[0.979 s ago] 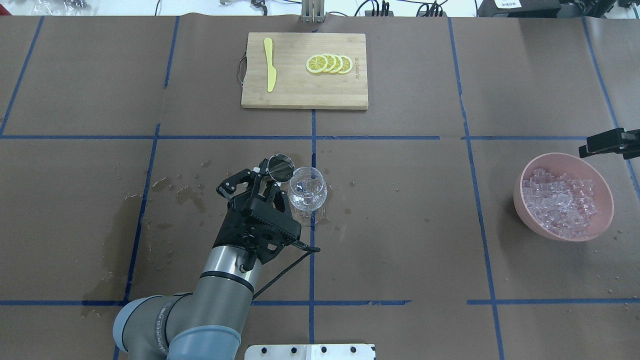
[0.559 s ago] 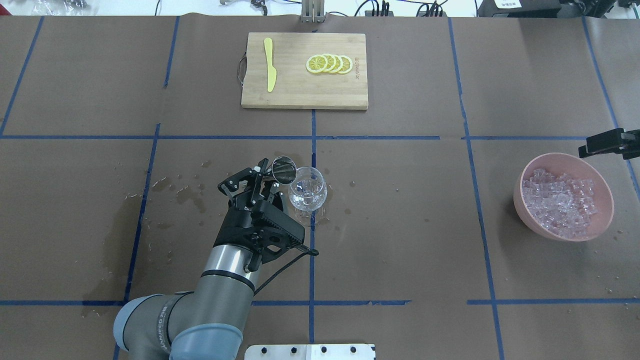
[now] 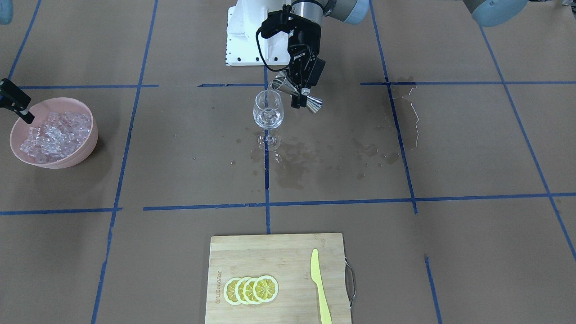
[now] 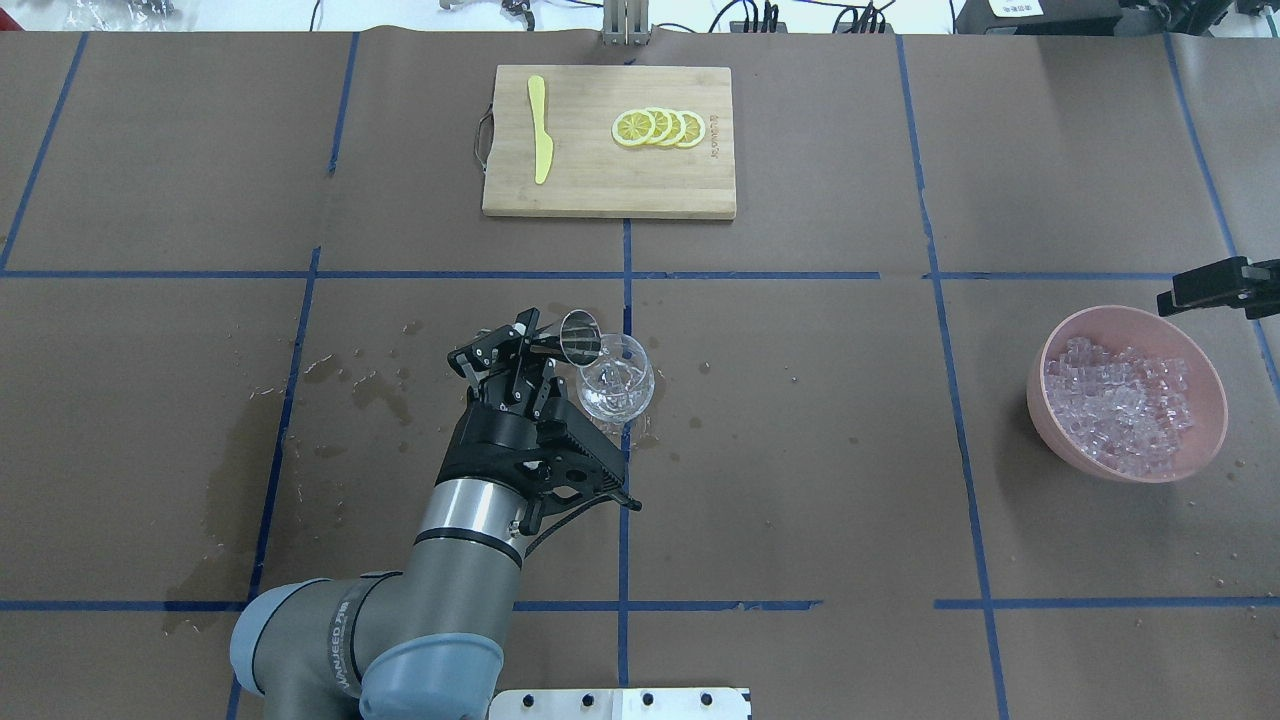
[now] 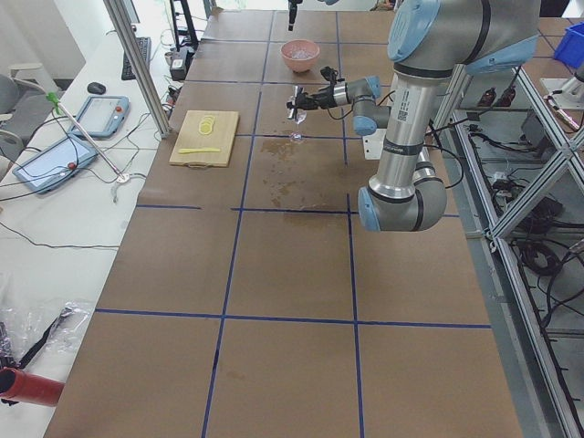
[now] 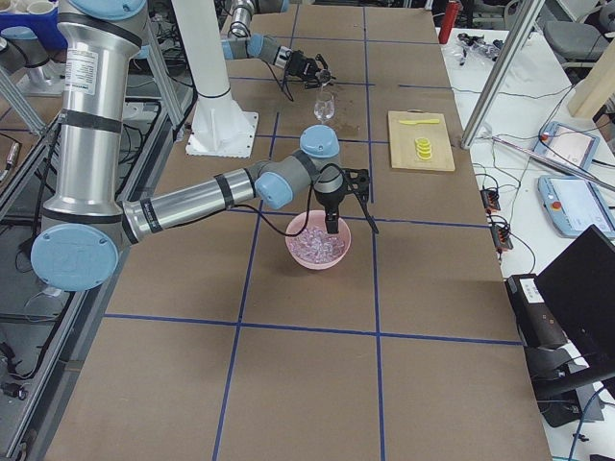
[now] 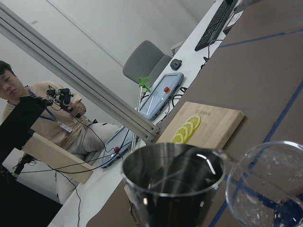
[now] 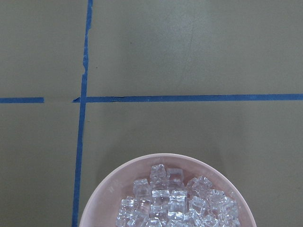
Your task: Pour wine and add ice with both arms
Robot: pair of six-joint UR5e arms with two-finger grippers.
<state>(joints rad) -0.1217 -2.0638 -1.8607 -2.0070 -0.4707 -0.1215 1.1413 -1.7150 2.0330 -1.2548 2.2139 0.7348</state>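
Well, I count two arms, my left arm (image 4: 455, 560) and right arm (image 6: 192, 206), plus one glass (image 3: 268, 112), one metal measuring cup (image 3: 313, 104), one pink bowl (image 3: 87, 144) and one board (image 3: 288, 252) carrying four lemon slices (image 3: 251, 290) and one yellow knife (image 3: 319, 288), all on the table (image 3: 450, 148).

My left pincer (image 3: 300, 91) is clamped on the cup's waist, and the cup is tipped so its lip hangs over the glass rim. From the front, a thin clear thread of wine (image 3: 268, 95) seems to run from that lip into the glass; overhead I see only the cup's round mouth. My left wrist camera looks into the cup's steel inside, with the glass rim just beside it and a person (image 7: 52, 123) seated past the table.

My right pincer (image 4: 1190, 290) hangs above the bowl's edge; it is apart. The ice (image 4: 1125, 405), too many cubes to count, lies heaped in the bowl, well apart from the glass. My right wrist camera shows mostly paper and blue tape, with rim and ice below. Dark wet stains (image 3: 292, 171) mark the paper near the glass foot.
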